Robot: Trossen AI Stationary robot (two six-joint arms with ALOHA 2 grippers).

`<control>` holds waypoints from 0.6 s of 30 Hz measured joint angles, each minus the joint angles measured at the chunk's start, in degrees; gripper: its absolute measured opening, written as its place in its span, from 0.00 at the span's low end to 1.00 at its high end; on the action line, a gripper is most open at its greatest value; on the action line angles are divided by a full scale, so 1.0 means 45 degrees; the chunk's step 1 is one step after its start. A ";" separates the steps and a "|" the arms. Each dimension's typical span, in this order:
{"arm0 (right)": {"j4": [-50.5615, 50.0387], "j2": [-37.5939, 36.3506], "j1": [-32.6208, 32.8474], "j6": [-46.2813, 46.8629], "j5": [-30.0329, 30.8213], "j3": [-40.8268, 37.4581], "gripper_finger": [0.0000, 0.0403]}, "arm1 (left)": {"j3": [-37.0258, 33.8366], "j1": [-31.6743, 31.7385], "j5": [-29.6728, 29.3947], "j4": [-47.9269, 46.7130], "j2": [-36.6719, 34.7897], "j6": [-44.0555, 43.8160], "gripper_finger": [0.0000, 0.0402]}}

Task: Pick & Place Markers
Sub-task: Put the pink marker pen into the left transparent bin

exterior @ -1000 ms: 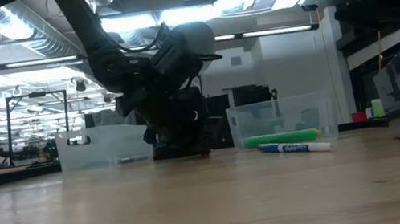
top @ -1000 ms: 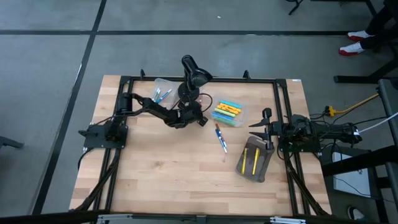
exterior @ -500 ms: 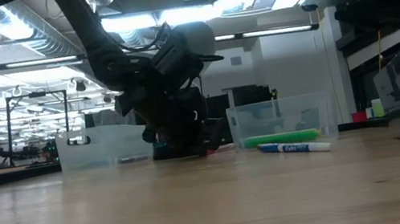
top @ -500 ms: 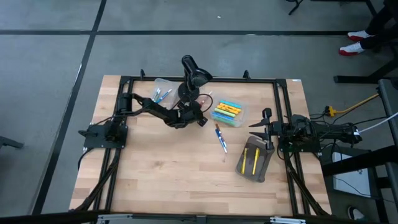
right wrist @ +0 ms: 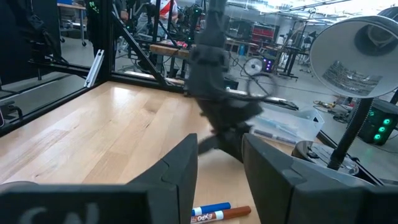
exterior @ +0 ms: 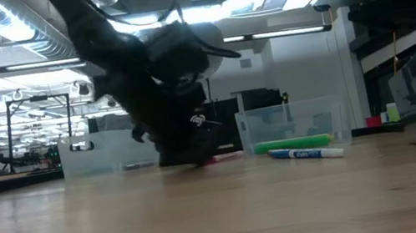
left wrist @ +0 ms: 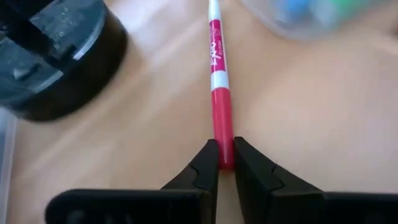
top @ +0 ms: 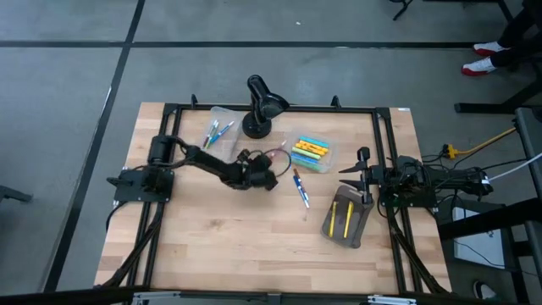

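Observation:
My left gripper (top: 269, 178) is low over the table, just near of the black lamp's base (top: 257, 127), and is shut on a red marker (left wrist: 216, 68). That marker also shows in the low view (exterior: 220, 158), down at the table top. More markers lie in two clear trays (top: 218, 129) (top: 311, 151). A blue marker and a brown-orange one lie flat on the wood. Two yellow ones rest in the grey bin (top: 345, 216). My right gripper (right wrist: 221, 171) is open and waits at the table's right side, by the bin. My left gripper pinches the red marker by its red cap end (left wrist: 224, 152) between its two fingertips (left wrist: 206, 163). The fingers come from the table's left and lie along the marker, which points away from them toward the right tray. In the low view the marker lies level at the table top.
The lamp's base (left wrist: 50, 56) stands close beside the held marker, on its far side. The lamp head (right wrist: 360, 56) hangs over that area. Black frame rails (top: 271, 108) border the table. Bare wood lies toward the near edge (top: 254, 246).
My left gripper has drawn back from the lamp's base toward the near edge, and the arm has dropped lower. The red marker now shows at the table top beside the gripper in the low view.

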 joint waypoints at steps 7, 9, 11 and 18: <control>0.0000 -0.0001 0.0000 0.0000 -0.0004 0.0000 0.31 | -0.0315 -0.2579 0.0392 -0.2429 -0.1085 -0.1992 0.08; 0.0000 0.0004 -0.0002 -0.0002 -0.0004 0.0000 0.31 | -0.0328 -0.3258 0.0479 -0.3080 -0.1386 -0.2364 0.08; 0.0000 -0.0001 -0.0003 0.0000 -0.0001 0.0000 0.31 | -0.0331 -0.3937 0.0622 -0.3522 -0.1564 -0.2602 0.07; 0.0000 0.0004 -0.0003 0.0000 -0.0004 0.0000 0.31 | -0.0331 -0.6099 0.0817 -0.4868 -0.1854 -0.3751 0.08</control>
